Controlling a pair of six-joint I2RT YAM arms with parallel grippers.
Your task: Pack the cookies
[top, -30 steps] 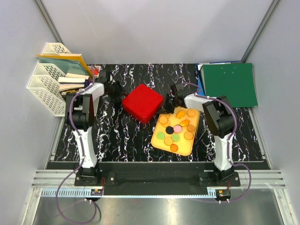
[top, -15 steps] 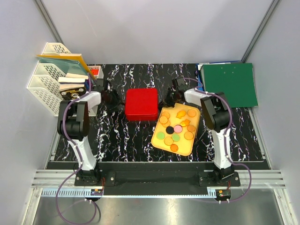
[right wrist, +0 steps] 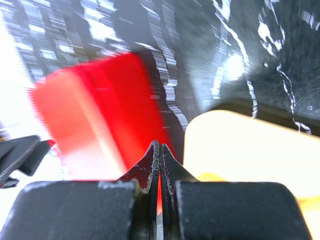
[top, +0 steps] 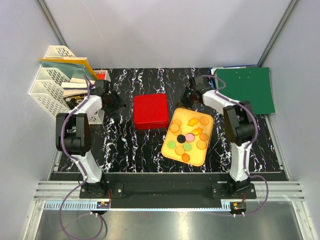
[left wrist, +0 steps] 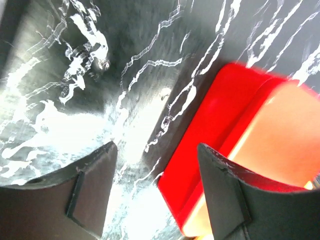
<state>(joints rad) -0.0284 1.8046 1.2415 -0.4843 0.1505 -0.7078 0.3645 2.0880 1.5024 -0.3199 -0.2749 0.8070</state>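
The cookies lie loose on a yellow tray right of centre: mostly orange, with a black one, a pink one and green ones. A closed red box sits square to the table, left of the tray. My left gripper is open and empty just left of the box. In the left wrist view it hangs over the marble by the box's edge. My right gripper is shut and empty behind the tray's far left corner. The right wrist view shows its tips above the box and the tray's edge.
A white file rack with papers stands at the back left, with a small red item beside it. A green folder lies at the back right. The table top is black marble.
The red box has turned from a diagonal to square with the table. The left gripper has drawn back left from it. The right gripper has moved toward the back right.
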